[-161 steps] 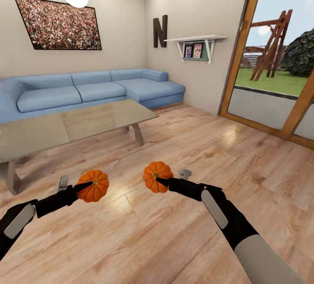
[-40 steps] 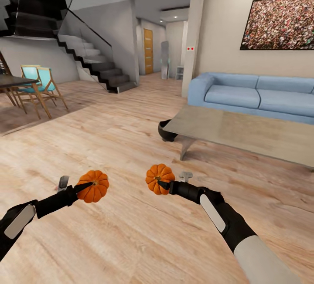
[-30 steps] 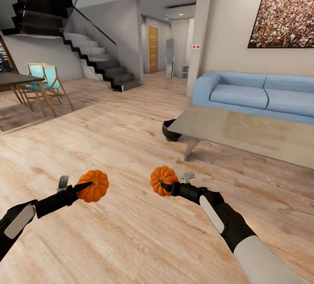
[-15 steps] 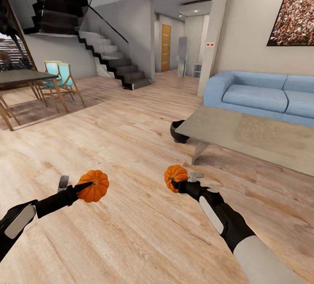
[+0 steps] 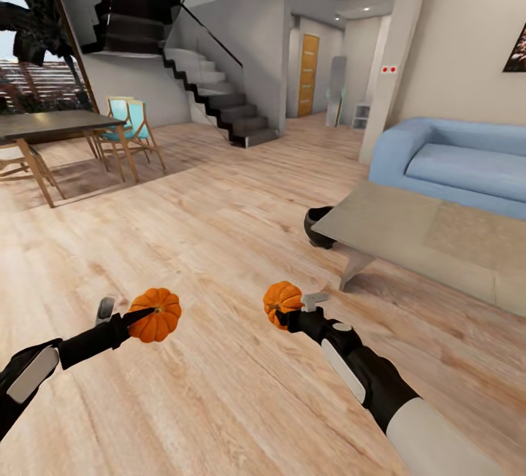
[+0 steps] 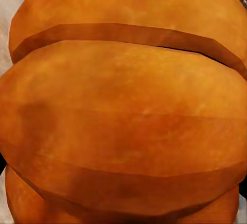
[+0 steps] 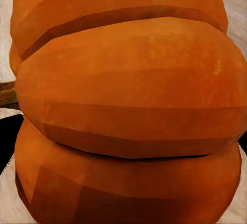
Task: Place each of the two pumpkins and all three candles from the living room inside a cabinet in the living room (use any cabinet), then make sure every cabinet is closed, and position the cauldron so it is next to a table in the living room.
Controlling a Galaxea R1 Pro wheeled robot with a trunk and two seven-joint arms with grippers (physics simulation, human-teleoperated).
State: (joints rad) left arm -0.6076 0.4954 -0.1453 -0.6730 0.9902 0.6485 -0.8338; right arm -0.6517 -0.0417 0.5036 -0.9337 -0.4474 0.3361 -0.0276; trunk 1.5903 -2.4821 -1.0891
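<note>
I carry two small orange ribbed pumpkins above the wooden floor. My left gripper is shut on one pumpkin, whose ribbed skin crowds the left wrist view. My right gripper is shut on the other pumpkin, seen close up in the right wrist view. A black cauldron sits on the floor, partly under the near corner of the low coffee table. The candles and the cabinet are out of view.
A blue sofa stands behind the coffee table at the right. At the far left are a dining table with teal chairs. A dark staircase rises at the back. Open wooden floor lies ahead.
The camera has kept swinging left, so sofa, table and cauldron slid right in the picture. My right gripper with its pumpkin has shifted slightly. The left arm kept its place.
</note>
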